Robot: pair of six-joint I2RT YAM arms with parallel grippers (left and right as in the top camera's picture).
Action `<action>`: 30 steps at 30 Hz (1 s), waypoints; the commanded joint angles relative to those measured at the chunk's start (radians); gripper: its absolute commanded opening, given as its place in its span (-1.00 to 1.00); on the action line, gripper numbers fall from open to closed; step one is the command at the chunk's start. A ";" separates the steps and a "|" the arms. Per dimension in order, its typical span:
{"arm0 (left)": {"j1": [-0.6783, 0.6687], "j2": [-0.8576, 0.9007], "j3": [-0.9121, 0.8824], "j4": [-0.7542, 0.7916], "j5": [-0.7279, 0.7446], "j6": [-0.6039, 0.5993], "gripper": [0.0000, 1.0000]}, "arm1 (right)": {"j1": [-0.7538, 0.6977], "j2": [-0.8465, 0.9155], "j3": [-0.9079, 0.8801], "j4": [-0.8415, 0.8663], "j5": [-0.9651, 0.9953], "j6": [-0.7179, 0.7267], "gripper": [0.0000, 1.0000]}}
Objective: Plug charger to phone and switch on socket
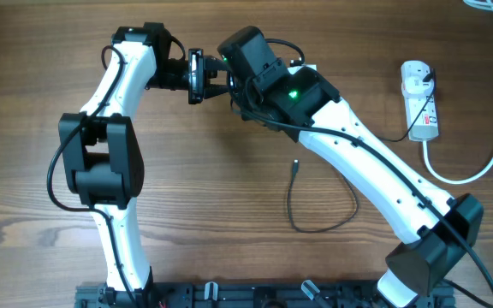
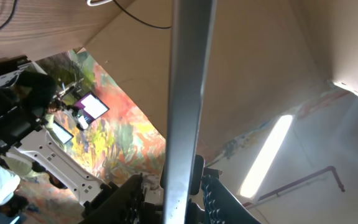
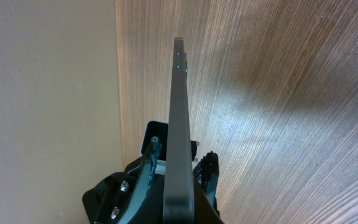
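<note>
Two arms of mine meet over the desk's far edge, left of middle. Nearest me, the charger (image 1: 295, 168) lies looped mid-desk, well apart from the rest. Beyond it, by the far right corner, sits the socket (image 1: 420, 101). Farthest back, my right gripper (image 3: 179, 165) is clamped on the phone (image 3: 179, 112), held edge-on. My left gripper (image 2: 179, 186) flanks the same phone, but I cannot tell whether it grips.

The phone (image 3: 179, 124) is seen edge-on, a thin grey slab. The charger (image 1: 315, 230), a thin black cable, lies looped, its connector tip (image 1: 295, 167) unplugged. The white socket (image 1: 420, 107) lies well right of it, black plug (image 1: 424, 79) inserted
</note>
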 commanded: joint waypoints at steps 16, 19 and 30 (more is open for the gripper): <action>0.013 -0.034 0.000 0.026 0.019 -0.003 -0.42 | 0.006 -0.040 0.024 0.040 -0.028 -0.030 -0.91; 0.018 -0.034 0.000 0.026 0.018 -0.003 -0.42 | 0.006 -0.040 0.024 0.041 -0.027 -0.029 -0.91; 0.018 -0.034 0.000 0.026 0.018 -0.003 -0.39 | 0.006 -0.040 0.024 0.044 -0.039 -0.040 -0.92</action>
